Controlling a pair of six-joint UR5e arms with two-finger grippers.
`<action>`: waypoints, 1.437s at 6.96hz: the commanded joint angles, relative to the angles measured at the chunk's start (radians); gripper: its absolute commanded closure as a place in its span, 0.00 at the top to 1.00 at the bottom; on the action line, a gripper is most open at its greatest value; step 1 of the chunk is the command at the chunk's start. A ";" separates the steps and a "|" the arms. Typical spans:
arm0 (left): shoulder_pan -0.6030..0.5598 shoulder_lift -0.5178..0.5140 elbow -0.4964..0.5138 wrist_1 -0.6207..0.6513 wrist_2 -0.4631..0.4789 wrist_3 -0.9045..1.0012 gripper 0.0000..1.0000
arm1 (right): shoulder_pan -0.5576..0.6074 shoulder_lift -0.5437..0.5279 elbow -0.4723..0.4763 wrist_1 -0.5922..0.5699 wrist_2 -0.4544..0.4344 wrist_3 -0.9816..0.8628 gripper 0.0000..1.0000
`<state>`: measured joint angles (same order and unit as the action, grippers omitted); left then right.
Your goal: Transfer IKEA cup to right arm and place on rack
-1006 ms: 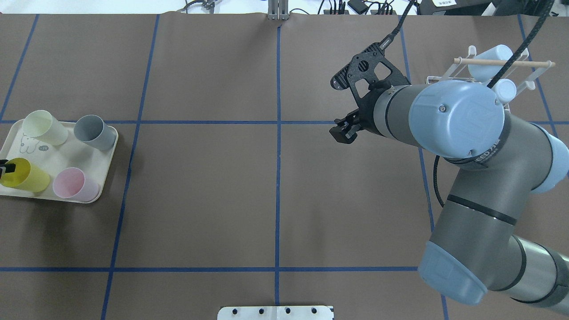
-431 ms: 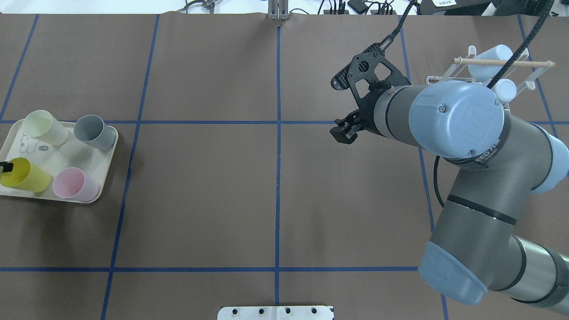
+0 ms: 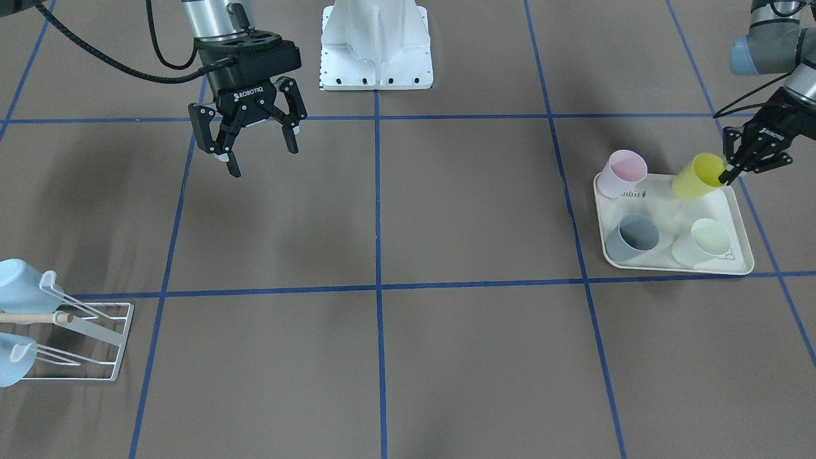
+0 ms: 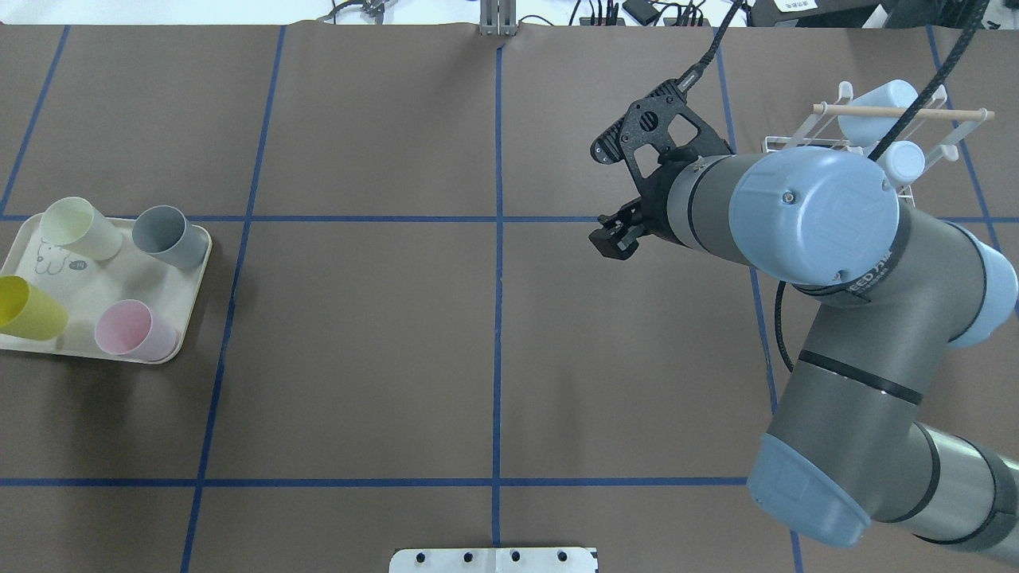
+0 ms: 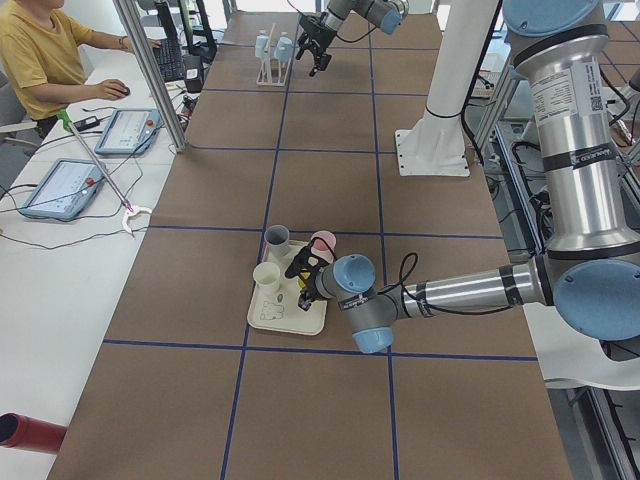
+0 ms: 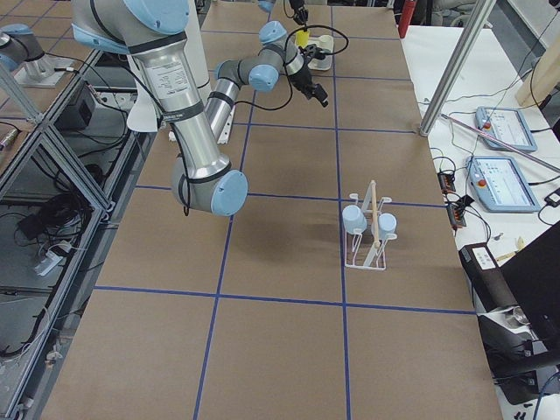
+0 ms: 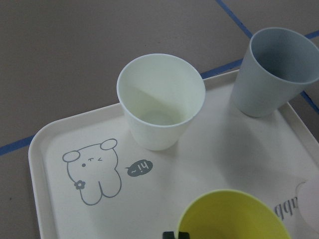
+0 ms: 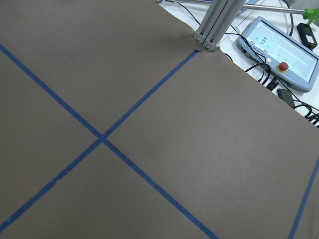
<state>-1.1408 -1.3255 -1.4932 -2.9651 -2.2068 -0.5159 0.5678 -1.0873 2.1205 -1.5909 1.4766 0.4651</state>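
While left tool (image 3: 727, 176) pinches yellow cup (image 3: 692, 180), right tool (image 3: 264, 160) spread wide

The yellow cup (image 4: 28, 306) is cut off by the overhead view's left edge, and by the bottom edge in the left wrist view. At upper right overhead, the right arm (image 4: 812, 215) covers part of the rack (image 4: 955, 114); the front view's left edge crops it too.
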 commanded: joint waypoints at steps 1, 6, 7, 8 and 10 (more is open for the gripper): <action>-0.144 -0.003 -0.088 0.104 -0.225 0.059 0.00 | -0.009 0.007 -0.005 0.026 -0.001 0.000 1.00; -0.188 -0.261 -0.467 0.400 -0.324 -0.678 0.00 | -0.048 -0.035 -0.201 0.533 -0.001 0.010 1.00; -0.127 -0.327 -0.487 0.373 -0.321 -0.866 0.00 | -0.068 -0.045 -0.202 0.605 -0.008 0.001 1.00; -0.037 -0.427 -0.483 0.347 -0.300 -1.048 0.00 | -0.094 -0.043 -0.202 0.635 -0.019 -0.012 1.00; 0.147 -0.607 -0.481 0.350 -0.082 -1.333 0.00 | -0.130 -0.045 -0.209 0.771 -0.027 -0.095 0.99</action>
<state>-1.1103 -1.8309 -1.9745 -2.6133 -2.4151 -1.6817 0.4594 -1.1298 1.9174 -0.9097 1.4528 0.4125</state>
